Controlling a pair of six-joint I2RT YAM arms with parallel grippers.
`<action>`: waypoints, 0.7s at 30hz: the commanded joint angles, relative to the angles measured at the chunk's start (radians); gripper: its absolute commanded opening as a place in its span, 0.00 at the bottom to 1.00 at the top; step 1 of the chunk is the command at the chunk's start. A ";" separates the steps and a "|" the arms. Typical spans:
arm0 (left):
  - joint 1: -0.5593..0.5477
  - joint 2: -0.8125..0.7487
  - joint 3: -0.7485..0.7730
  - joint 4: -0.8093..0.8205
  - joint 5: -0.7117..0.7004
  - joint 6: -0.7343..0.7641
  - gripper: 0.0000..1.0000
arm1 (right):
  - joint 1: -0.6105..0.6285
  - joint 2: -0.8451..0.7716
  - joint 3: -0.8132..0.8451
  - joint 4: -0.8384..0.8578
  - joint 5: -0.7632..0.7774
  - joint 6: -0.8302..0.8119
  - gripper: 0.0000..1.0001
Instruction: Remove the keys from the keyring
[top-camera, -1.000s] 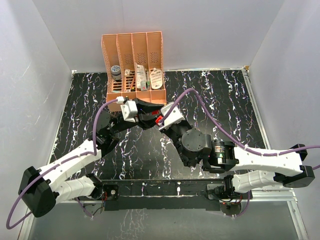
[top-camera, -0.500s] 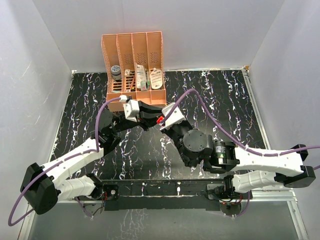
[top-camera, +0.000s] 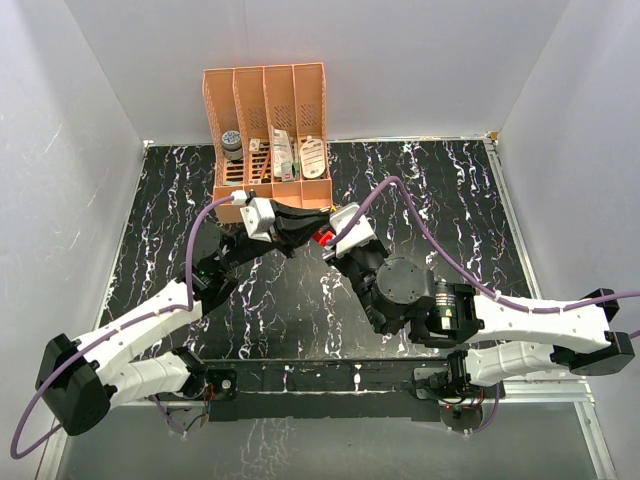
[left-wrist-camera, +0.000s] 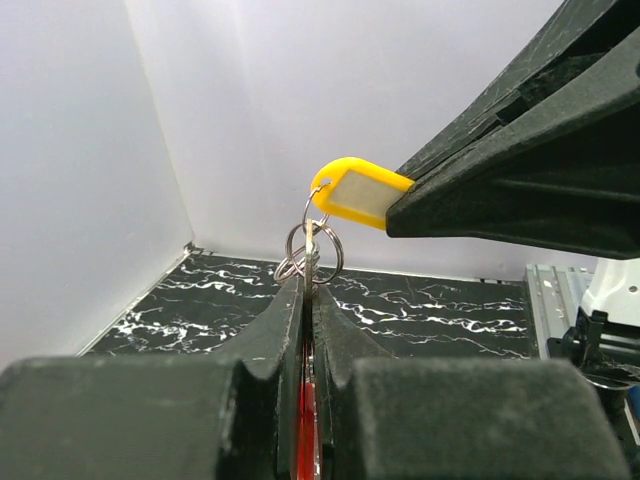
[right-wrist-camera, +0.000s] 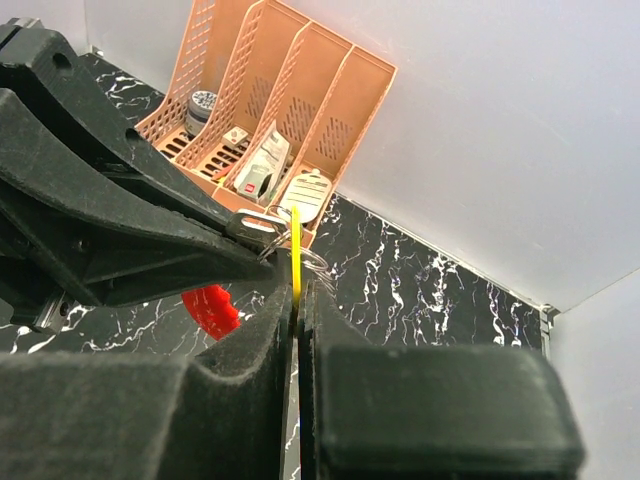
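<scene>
Holding the keyring (left-wrist-camera: 310, 262) up off the black marbled tabletop (top-camera: 450, 200), in the upper centre of the top view, just in front of the orange rack (top-camera: 308, 90).

Gripping it from both sides. Pinching the red tag (left-wrist-camera: 305, 440) with the left end effector (left-wrist-camera: 308, 288), pressed together on a thin red strip at the bottom centre of the left wrist view. Pinching the yellow key tag (left-wrist-camera: 350, 192) with the right end effector (right-wrist-camera: 297, 295), likewise pressed together and entering the left wrist view from the upper right as a black wedge.

Showing, in the left wrist view, the wire rings standing upright just above the left fingertips, facing the camera and overlapping one another. Linking upward through a smaller ring to the eyelet of the yellow key tag.

Lying there with the long axis of the yellow key tag nearly level, sloping slightly down toward the right. Pointing its eyelet end to the left of the frame and burying the other end in the right end effector.

Appearing edge-on in the right wrist view as a thin yellow line, rising straight up from between the right fingers toward the rack's front edge.

Peeking out red below the left fingers at centre left of that view, and showing as a small red spot between the two end effectors in the top view.
</scene>
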 joint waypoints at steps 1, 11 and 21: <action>-0.001 -0.038 0.030 -0.070 -0.108 0.080 0.00 | -0.002 -0.048 0.010 0.090 0.039 -0.028 0.07; -0.002 -0.015 0.066 -0.133 -0.072 0.114 0.00 | -0.002 -0.046 0.002 0.203 0.038 -0.119 0.37; -0.001 -0.025 0.070 -0.111 -0.021 0.080 0.00 | -0.028 -0.208 -0.072 0.211 -0.087 0.101 0.31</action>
